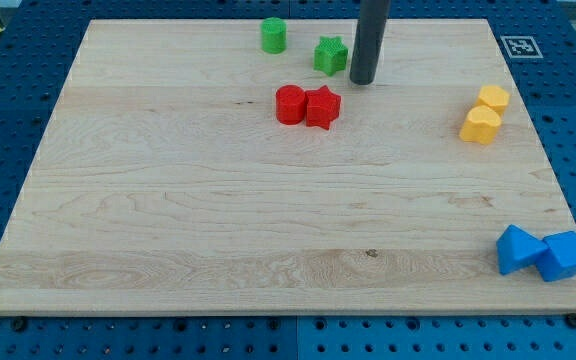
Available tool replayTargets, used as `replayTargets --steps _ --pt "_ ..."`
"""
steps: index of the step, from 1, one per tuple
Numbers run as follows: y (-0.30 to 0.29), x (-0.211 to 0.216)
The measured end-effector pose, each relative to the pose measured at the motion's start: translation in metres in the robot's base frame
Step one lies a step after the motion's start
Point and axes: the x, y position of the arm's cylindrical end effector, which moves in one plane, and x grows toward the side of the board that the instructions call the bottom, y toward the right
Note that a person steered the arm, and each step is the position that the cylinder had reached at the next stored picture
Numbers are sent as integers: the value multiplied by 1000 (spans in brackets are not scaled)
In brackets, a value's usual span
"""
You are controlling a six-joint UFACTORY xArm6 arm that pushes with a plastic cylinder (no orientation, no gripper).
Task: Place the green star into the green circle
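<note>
eight blocks sit on our wooden board [168, 200], paired off by colour. we have no fingers to open or close, only a straight dark rod, and my tip [363, 82] rests on the board near the view's top, just right of the middle.

the green star [330, 55] lies immediately to the view's left of my tip, so close that we cannot tell whether they touch. further left of my tip, past the star and a little nearer the view's top, stands the green circle [274, 35], a short upright cylinder. a small gap of bare wood separates star and circle, so the star is beside the circle and not against it.

below my tip and slightly to its left, the red cylinder [290, 104] and the red star [322, 106] sit pressed together, the star on the side nearer my tip.

well to the right of my tip, near the board's right edge, two yellow blocks touch each other: one yellow block [493, 98] higher in the view, the other yellow block [480, 125] just below it.

far from my tip, at the view's bottom right corner, a blue block [517, 248] and a second blue block [565, 255] lie touching.

no container shows on the board; nothing holds anything else.
</note>
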Motion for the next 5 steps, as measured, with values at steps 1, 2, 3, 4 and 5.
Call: replayTargets --steps 1,2,3,4,5 --pt "-32 -8" --pt "-48 -31" --pt "-51 -35" --pt "-34 -35" --pt "-1 -24"
